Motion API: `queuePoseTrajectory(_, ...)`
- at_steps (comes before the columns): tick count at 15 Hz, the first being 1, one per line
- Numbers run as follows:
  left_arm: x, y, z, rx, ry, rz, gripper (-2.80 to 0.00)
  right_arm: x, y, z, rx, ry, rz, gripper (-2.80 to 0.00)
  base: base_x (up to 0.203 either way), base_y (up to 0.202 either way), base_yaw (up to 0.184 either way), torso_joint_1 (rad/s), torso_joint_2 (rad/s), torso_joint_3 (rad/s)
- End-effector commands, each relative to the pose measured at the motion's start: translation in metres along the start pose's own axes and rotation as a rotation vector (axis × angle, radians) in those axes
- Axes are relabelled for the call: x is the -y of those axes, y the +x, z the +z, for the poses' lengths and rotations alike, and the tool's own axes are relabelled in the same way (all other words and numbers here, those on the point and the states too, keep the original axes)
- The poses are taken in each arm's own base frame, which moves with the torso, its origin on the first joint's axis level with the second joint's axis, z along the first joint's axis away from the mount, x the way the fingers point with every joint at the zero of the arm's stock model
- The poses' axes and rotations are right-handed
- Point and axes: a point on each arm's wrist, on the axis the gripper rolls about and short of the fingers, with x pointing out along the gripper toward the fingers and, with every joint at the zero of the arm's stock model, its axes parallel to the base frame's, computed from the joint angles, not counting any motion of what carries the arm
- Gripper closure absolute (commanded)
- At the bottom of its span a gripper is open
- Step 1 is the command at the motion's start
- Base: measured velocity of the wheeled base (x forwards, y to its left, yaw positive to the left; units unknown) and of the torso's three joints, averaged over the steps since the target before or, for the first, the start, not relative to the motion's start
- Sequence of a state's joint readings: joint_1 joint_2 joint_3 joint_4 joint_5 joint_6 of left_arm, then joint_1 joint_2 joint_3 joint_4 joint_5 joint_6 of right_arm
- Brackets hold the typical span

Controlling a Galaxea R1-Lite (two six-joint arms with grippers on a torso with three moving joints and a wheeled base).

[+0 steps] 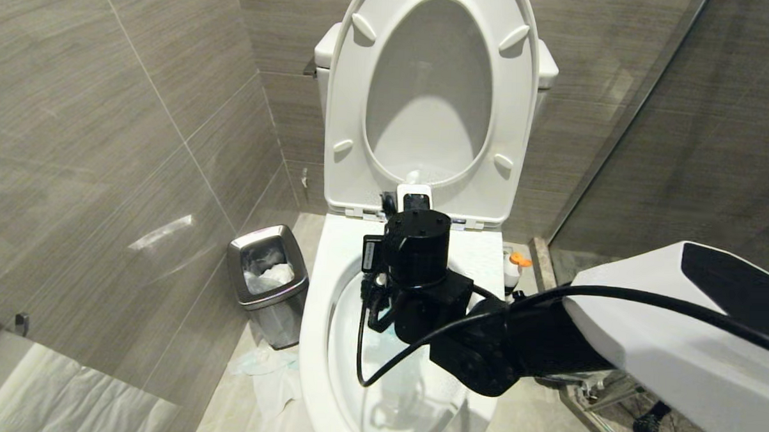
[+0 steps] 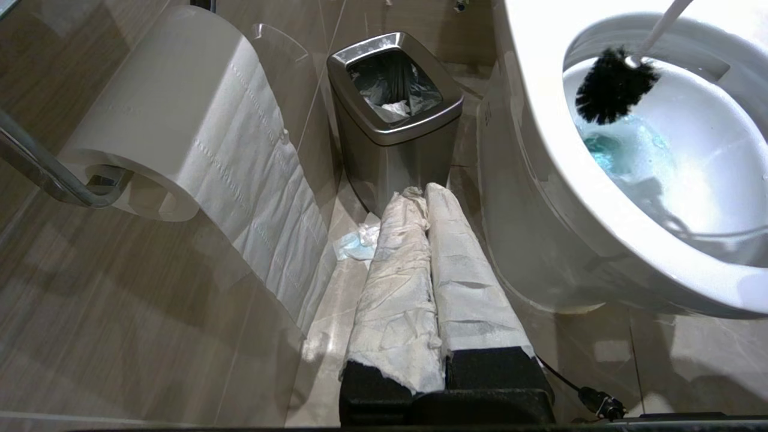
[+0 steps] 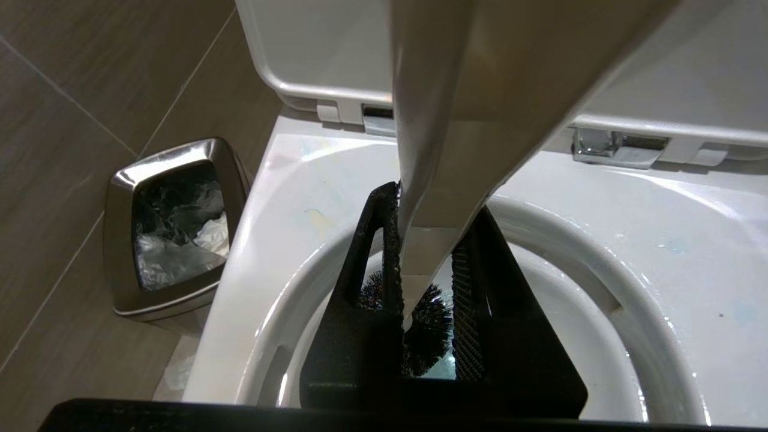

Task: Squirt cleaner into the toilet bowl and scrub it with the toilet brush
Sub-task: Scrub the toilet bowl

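The toilet bowl (image 1: 316,290) stands with seat and lid (image 1: 424,179) raised. My right gripper (image 3: 433,201) hangs over the basin, shut on the whitish handle (image 3: 444,120) of the toilet brush. The black bristle head (image 2: 612,87) sits low inside the basin against the near wall, just above teal-blue liquid (image 2: 606,150). In the right wrist view the bristle head (image 3: 429,336) shows between the fingers. The cleaner (image 1: 516,268), white with an orange cap, stands on the floor right of the bowl. My left gripper (image 2: 426,191), fingers wrapped in white, is shut and parked low beside the bowl (image 2: 540,120).
A steel bin (image 1: 267,276) with a liner stands left of the toilet, close to the tiled wall. A paper roll (image 2: 180,120) hangs on a rail at the left. Crumpled paper (image 1: 258,365) lies on the floor by the bin. A glass partition (image 1: 617,134) rises on the right.
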State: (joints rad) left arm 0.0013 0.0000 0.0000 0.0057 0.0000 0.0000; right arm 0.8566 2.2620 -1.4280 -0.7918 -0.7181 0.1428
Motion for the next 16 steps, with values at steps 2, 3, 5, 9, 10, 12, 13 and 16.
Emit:
queuePoseTrajectory(2, 0.000, 0.000, 0.000, 0.000, 0.000, 0.000, 0.00, 0.000, 0.016, -0.019, -0.013, -0.012, -0.021, 0.00, 0.000, 0.000, 0.000, 0.000, 0.00, 0.000)
queuePoseTrajectory(3, 0.000, 0.000, 0.000, 0.000, 0.000, 0.000, 0.00, 0.001, 0.018, -0.018, -0.011, -0.011, -0.025, 0.00, 0.000, 0.000, 0.000, 0.000, 0.00, 0.000)
queuePoseTrajectory(5, 0.000, 0.000, 0.000, 0.000, 0.000, 0.000, 0.00, 0.007, 0.023, -0.015, -0.004, -0.006, -0.040, 0.00, 0.000, 0.000, 0.000, 0.000, 0.00, 0.000)
queuePoseTrajectory(9, 0.000, 0.000, 0.000, 0.000, 0.000, 0.000, 0.00, 0.025, 0.027, 0.000, 0.012, -0.002, -0.079, 0.00, 0.000, 0.000, 0.000, 0.000, 0.00, 0.000)
queuePoseTrajectory(10, 0.000, 0.000, 0.000, 0.000, 0.000, 0.000, 0.00, 0.029, 0.026, 0.003, 0.012, -0.007, -0.085, 0.00, 0.000, 0.000, 0.000, 0.000, 0.00, 0.000)
queuePoseTrajectory(12, 0.000, 0.000, 0.000, 0.000, 0.000, 0.000, 0.00, 0.034, 0.020, 0.008, 0.008, -0.014, -0.087, 0.00, 0.000, 0.000, 0.000, 0.000, 0.00, 0.000)
queuePoseTrajectory(13, 0.000, 0.000, 0.000, 0.000, 0.000, 0.000, 0.00, 0.038, 0.015, 0.011, 0.003, -0.022, -0.089, 0.00, 0.000, 0.000, 0.000, 0.000, 0.00, 0.000)
queuePoseTrajectory(16, 0.000, 0.000, 0.000, 0.000, 0.000, 0.000, 0.00, 0.050, -0.005, 0.025, -0.005, -0.034, -0.088, 0.00, 0.000, 0.000, 0.000, 0.000, 0.00, 0.000)
